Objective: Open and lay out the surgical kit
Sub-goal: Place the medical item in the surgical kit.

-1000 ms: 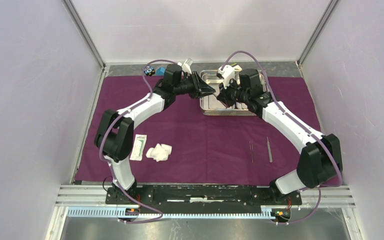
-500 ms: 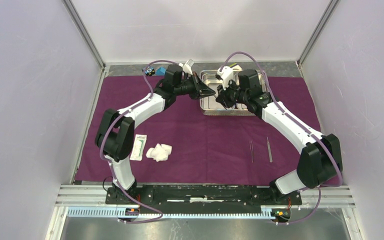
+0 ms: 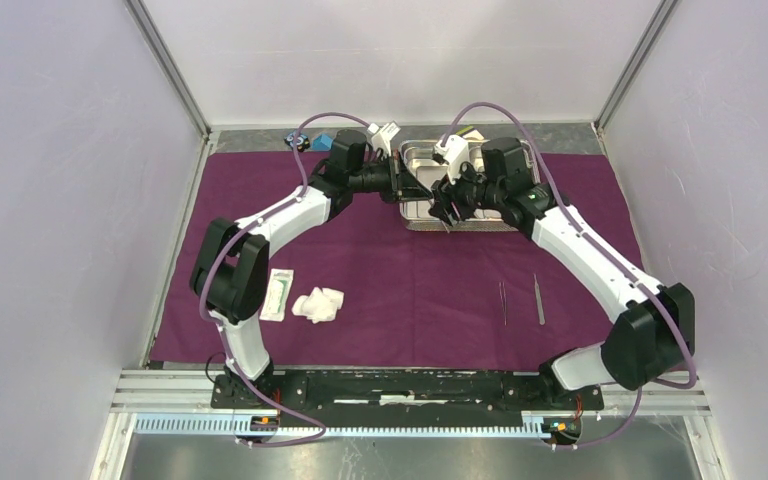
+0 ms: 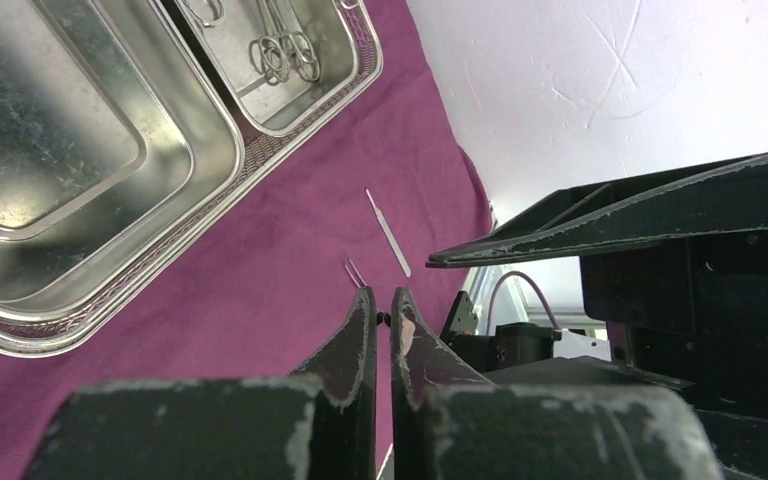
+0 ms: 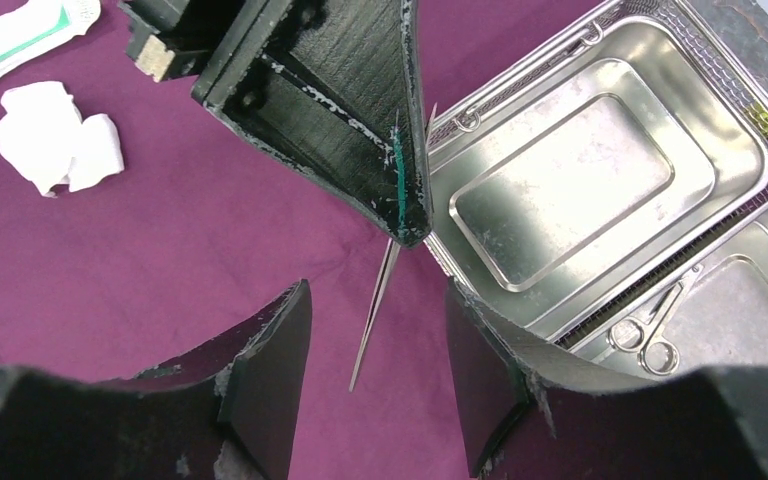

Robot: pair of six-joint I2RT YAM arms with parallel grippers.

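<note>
Pale lilac walls close in a grey table (image 3: 580,133), and the dark-purple cloth wrap (image 3: 410,290) lies spread flat over most of it. At the left of the cloth, near the left arm's base, the flat white packet (image 3: 278,294) lies just beside the white gauze wads (image 3: 318,304), the two apart by a narrow gap. Off the cloth's far left corner sit small blue and black blocks (image 3: 305,142). The left arm reaches toward the middle of the far edge, and the left gripper (image 4: 383,300) has its jaws pressed together on thin steel tweezers (image 5: 372,310). These hang tilted from the fingertips over the cloth, just off the near side of the tray, and I cannot tell whether their lower tip touches the cloth. The right gripper (image 5: 378,295) faces the left one with its jaws spread, one on each side of the tweezers and touching neither them nor the cloth. Beneath the right arm stands the shiny steel tray (image 3: 470,226), on the cloth at its far edge. Its left compartment shows bare metal, and the right one holds scissors-like clamps (image 5: 650,340). Farther right and nearer the arm bases, two slim instruments (image 3: 503,302) lie side by side on the cloth, apart from each other.
</note>
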